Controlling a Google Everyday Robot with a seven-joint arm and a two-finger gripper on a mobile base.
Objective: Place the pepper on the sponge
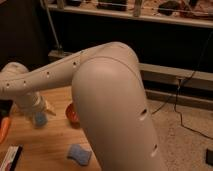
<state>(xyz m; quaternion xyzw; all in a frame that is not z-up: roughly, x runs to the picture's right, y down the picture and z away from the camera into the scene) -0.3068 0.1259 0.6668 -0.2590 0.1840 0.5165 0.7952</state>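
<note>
1. Your white two-finger gripper hangs over the left part of the light wooden table. It sits at the end of the white forearm dotted with small holes, which reaches in from the bulky white elbow filling the middle of the view.
2. The gripper's jaws stand apart and clamp nothing.
3. A small blue cup stands on the table just under the gripper (you cannot tell whether the two touch).
4. The small, slim, orange tapered pepper lies on the table at the very left edge of the view, partly cut off there. It is left of the gripper and apart from it.
5. The flat blue sponge, a pad with wavy sides, lies near the front of the table close beside the arm's bulk. It is well apart from the pepper, which is not yet on it.
6. A round red-orange bowl sits right of the cup, half hidden behind the elbow.
7. A flat black-and-white packet lies in the bottom left corner.
</note>
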